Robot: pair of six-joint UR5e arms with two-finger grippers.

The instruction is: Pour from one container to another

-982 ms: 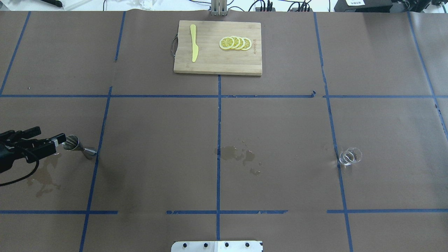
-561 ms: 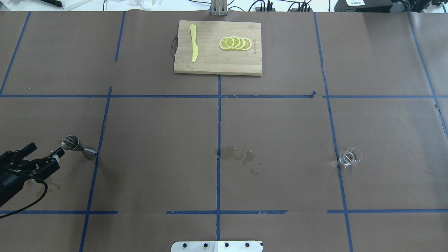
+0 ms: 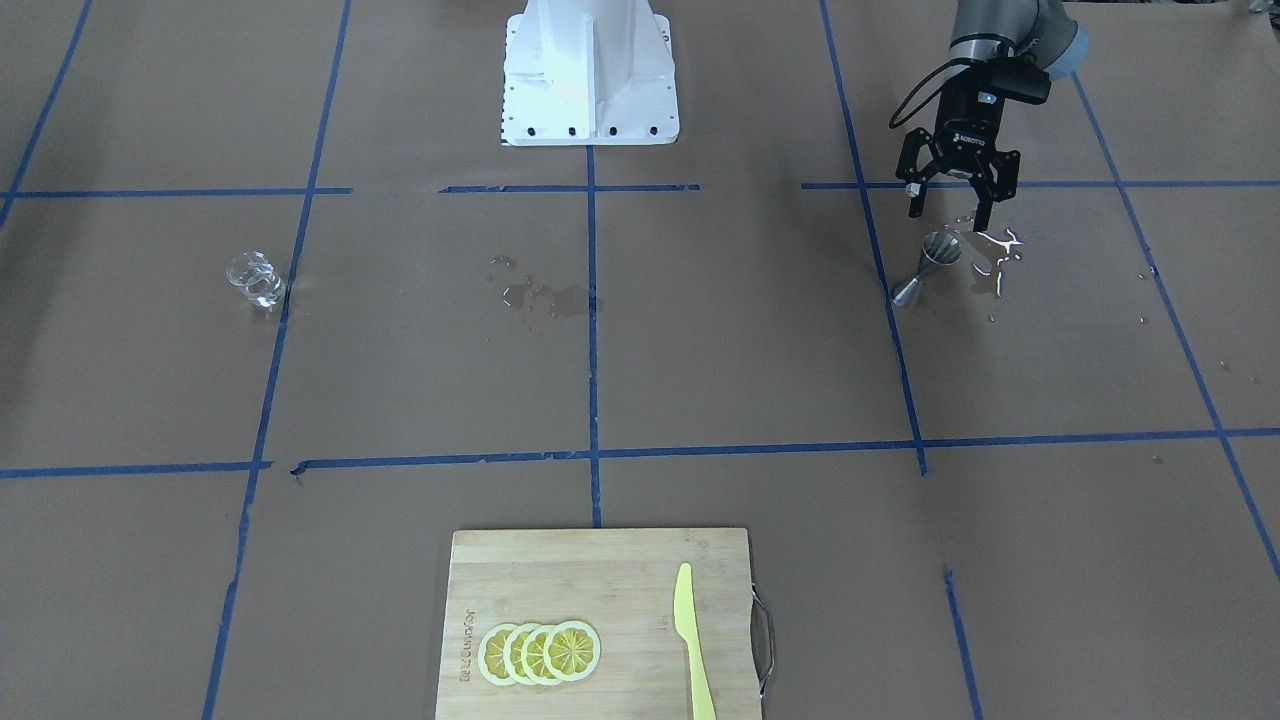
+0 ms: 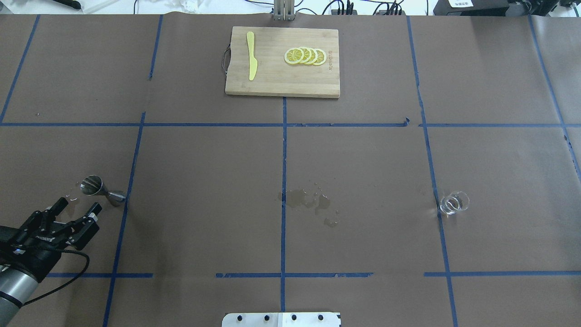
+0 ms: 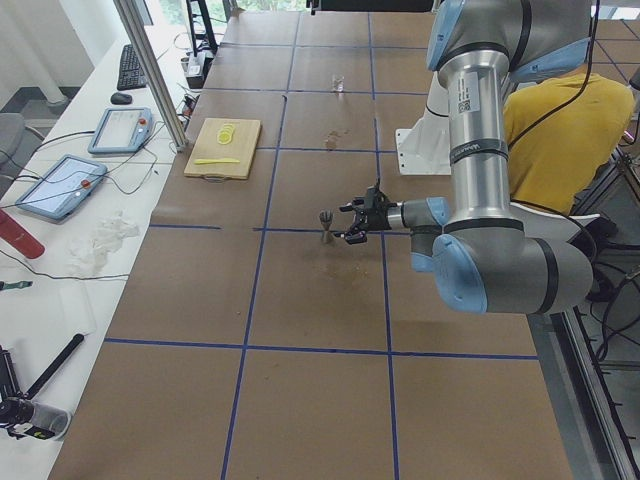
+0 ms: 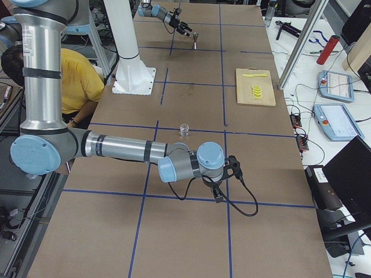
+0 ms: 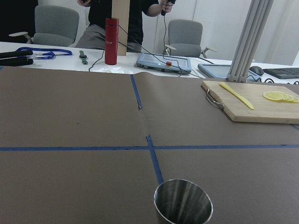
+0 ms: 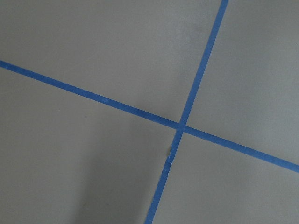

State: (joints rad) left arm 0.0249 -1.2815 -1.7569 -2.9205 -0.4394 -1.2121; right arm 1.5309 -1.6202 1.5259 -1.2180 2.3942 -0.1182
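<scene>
The left fingers (image 4: 91, 213) stood wide apart and held nothing, hovering just short of the steel jigger (image 4: 102, 190). The jigger stood upright on the brown worktop (image 4: 204, 172) beside a blue tape line, clear of both fingertips. Wet splashes (image 3: 995, 250) glistened next to it. Far across the worktop the clear glass cup (image 4: 454, 202) sat upright by another tape line, with a spill (image 4: 308, 200) between the two. The right fingers (image 6: 218, 193) pointed down at a tape crossing; they were fully open.
</scene>
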